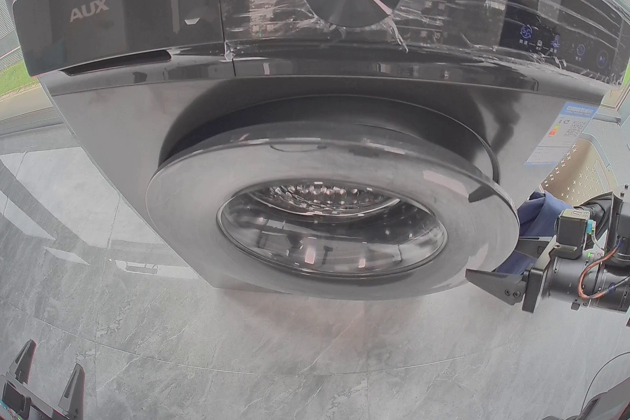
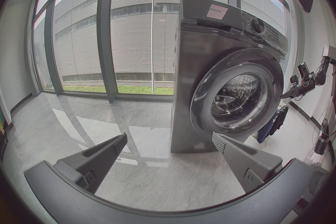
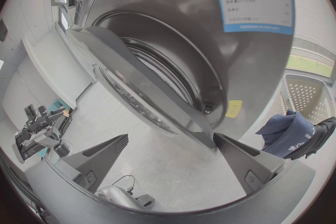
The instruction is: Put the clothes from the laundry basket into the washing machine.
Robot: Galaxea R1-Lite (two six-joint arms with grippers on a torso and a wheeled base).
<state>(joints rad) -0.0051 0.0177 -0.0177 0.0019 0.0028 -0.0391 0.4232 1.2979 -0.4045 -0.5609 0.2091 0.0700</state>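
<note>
The grey washing machine [image 1: 131, 113] stands in front of me with its round glass door [image 1: 328, 231] swung partly away from the drum opening [image 3: 168, 70]. My right gripper [image 1: 482, 279] is open at the door's right edge, and in the right wrist view [image 3: 169, 136] the door rim [image 3: 140, 81] ends close to one fingertip [image 3: 218, 139]. A white laundry basket [image 3: 308, 95] sits right of the machine, with a blue garment [image 3: 287, 132] and a dark one [image 3: 320, 137] draped over its side. My left gripper [image 1: 54, 356] hangs open and empty low over the floor at the near left.
Glossy grey floor tiles spread in front of the machine. In the left wrist view [image 2: 168, 136], tall windows stand behind and to the left of the washing machine [image 2: 196, 60], and a white wall lies on its right. The basket [image 1: 577, 172] sits close to the right arm.
</note>
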